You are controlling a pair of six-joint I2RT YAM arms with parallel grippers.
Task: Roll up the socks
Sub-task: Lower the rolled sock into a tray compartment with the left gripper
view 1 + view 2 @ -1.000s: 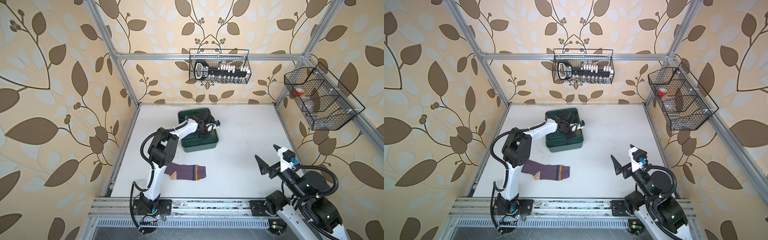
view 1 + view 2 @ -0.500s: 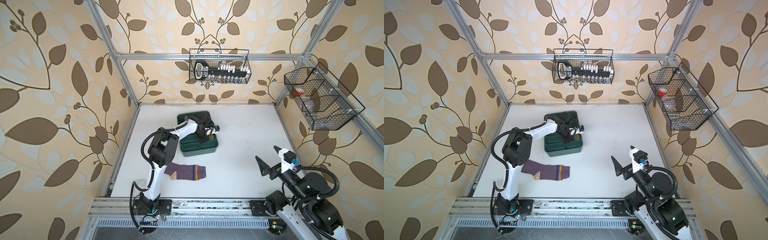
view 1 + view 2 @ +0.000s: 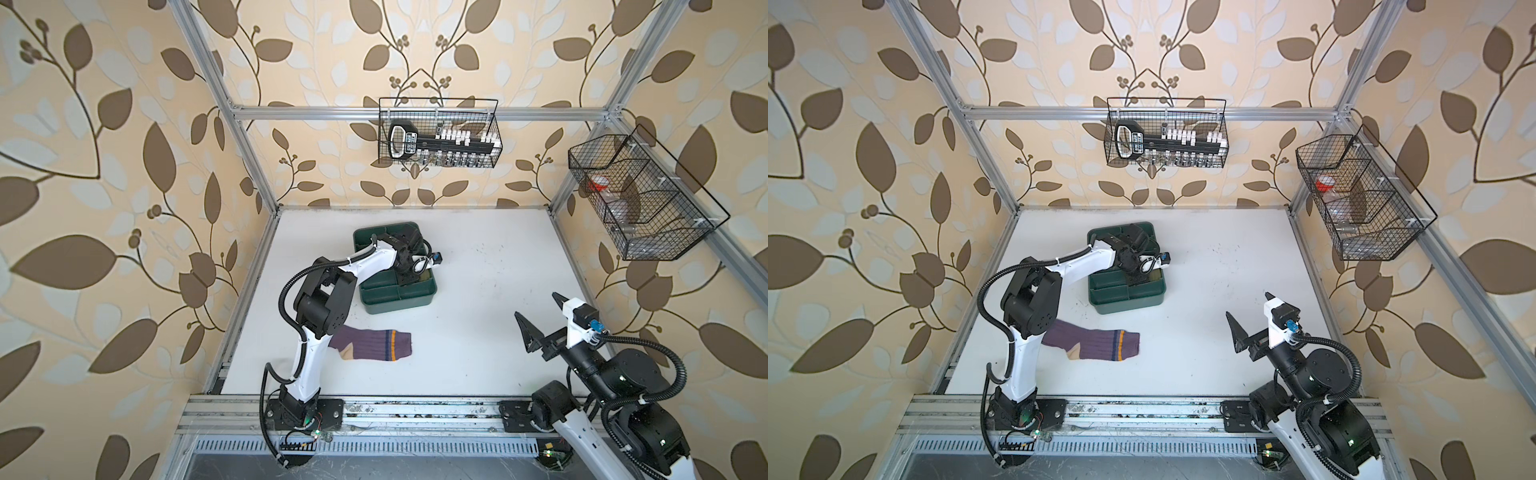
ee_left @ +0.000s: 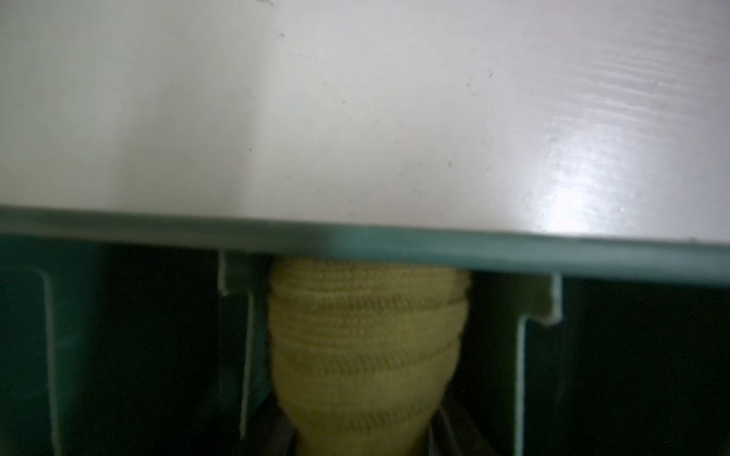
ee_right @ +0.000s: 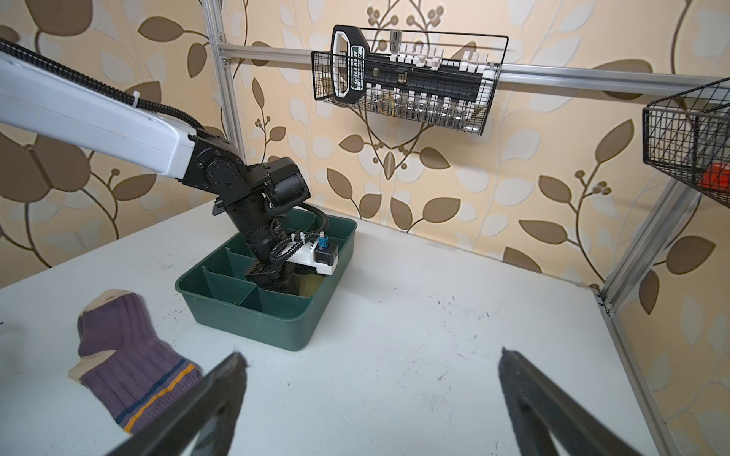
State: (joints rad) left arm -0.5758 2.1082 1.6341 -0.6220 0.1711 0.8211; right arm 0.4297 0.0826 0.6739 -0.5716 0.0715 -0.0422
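A purple ribbed sock (image 3: 374, 345) (image 3: 1096, 345) (image 5: 126, 355) with beige heel and navy-yellow cuff stripes lies flat on the white table near the left arm's base. The olive sock (image 4: 367, 347) (image 5: 312, 283) is rolled up inside a middle compartment of the dark green tray (image 3: 395, 305) (image 3: 1125, 305) (image 5: 245, 316). My left gripper (image 3: 409, 278) (image 3: 1138, 280) (image 5: 282, 284) (image 4: 363, 442) reaches down into that compartment, its dark fingers on either side of the roll. Whether they still press it is unclear. My right gripper (image 3: 536, 305) (image 3: 1248, 304) (image 5: 371, 353) hovers wide open and empty at the right front.
The tray's dividers and rim (image 4: 395, 241) closely surround the left gripper. A wire basket of tools (image 3: 440, 137) hangs on the back wall. Another wire basket (image 3: 640, 199) hangs on the right wall. An aluminium rail (image 3: 374, 411) runs along the table's front edge.
The left gripper stays down in the tray, and the tray has shifted a little toward the front. The purple sock and the right arm have barely moved.
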